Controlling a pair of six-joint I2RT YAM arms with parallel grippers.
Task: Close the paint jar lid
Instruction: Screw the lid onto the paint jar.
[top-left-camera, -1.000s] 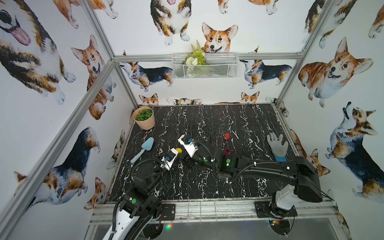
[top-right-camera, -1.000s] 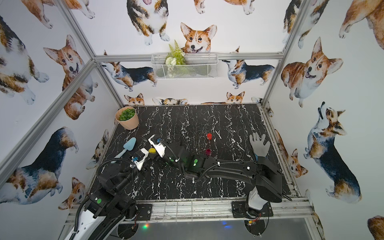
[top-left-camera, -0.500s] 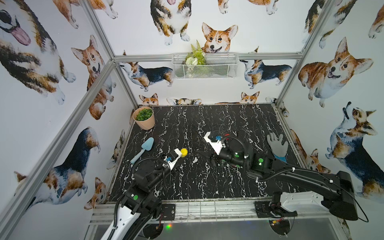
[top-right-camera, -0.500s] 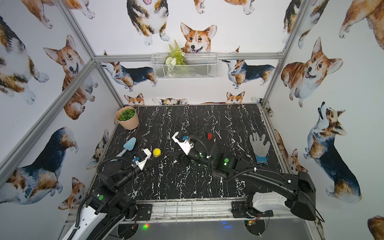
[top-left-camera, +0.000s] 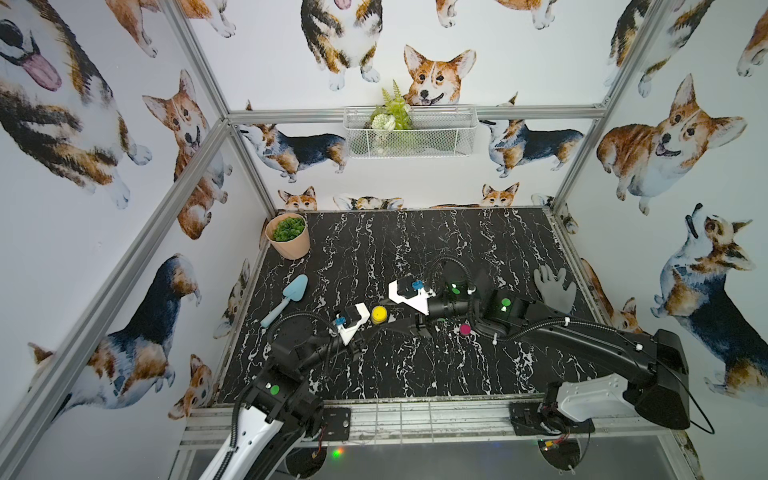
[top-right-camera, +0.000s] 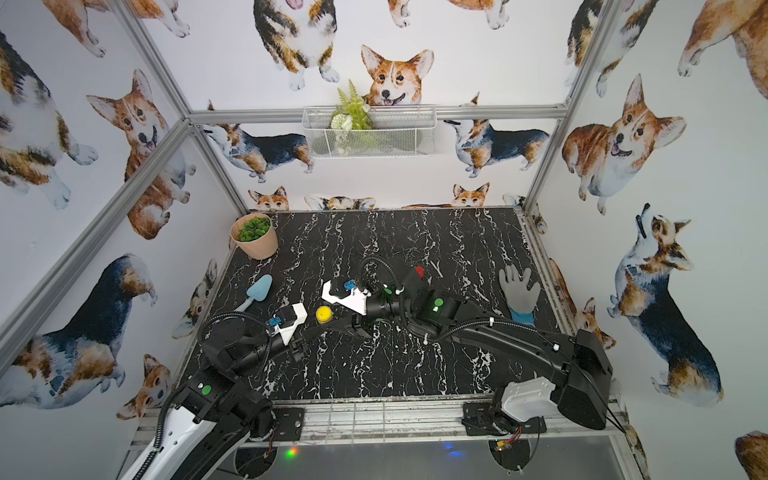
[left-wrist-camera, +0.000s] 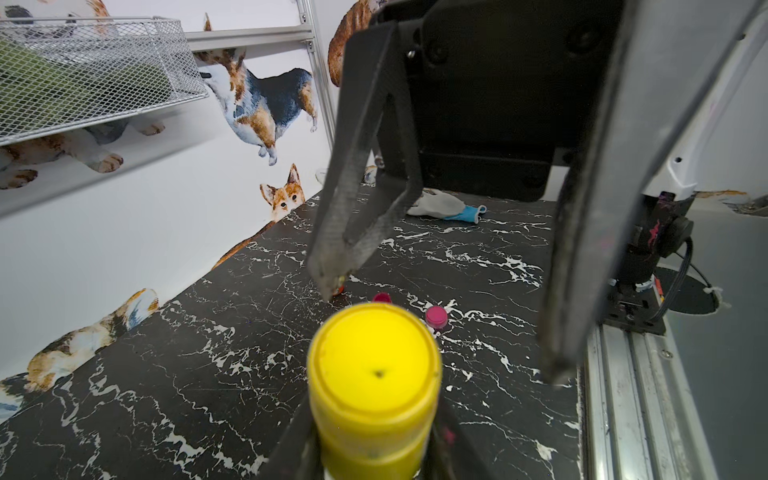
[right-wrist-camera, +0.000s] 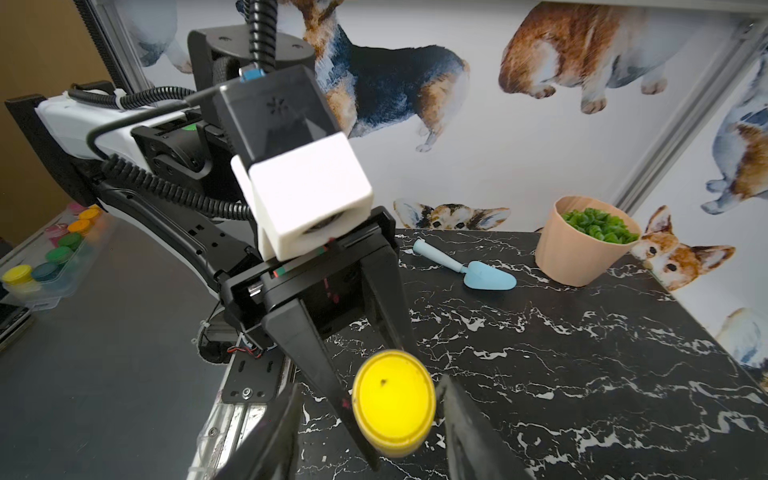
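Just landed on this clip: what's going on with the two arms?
The left gripper is shut on a yellow paint jar, gripping its body below the cap. The right gripper is open and lined up on the jar's yellow lid, not touching it. The lid sits on the jar, but the views do not show how tight it is. A pink jar stands by on the table.

The paint jar (top-left-camera: 379, 314) is yellow, its lid (left-wrist-camera: 376, 365) yellow with a dark speck at the middle; the table (top-left-camera: 415, 374) is black with white marble veins; the walls (top-left-camera: 540, 62) are white, printed with tan, black and white corgis; the pot (top-left-camera: 291, 249) is peach with green leaves; the trowel (top-left-camera: 297, 287) is pale blue; the glove (top-right-camera: 519, 289) is grey with a blue cuff; a small cap (top-left-camera: 465, 329) is magenta.
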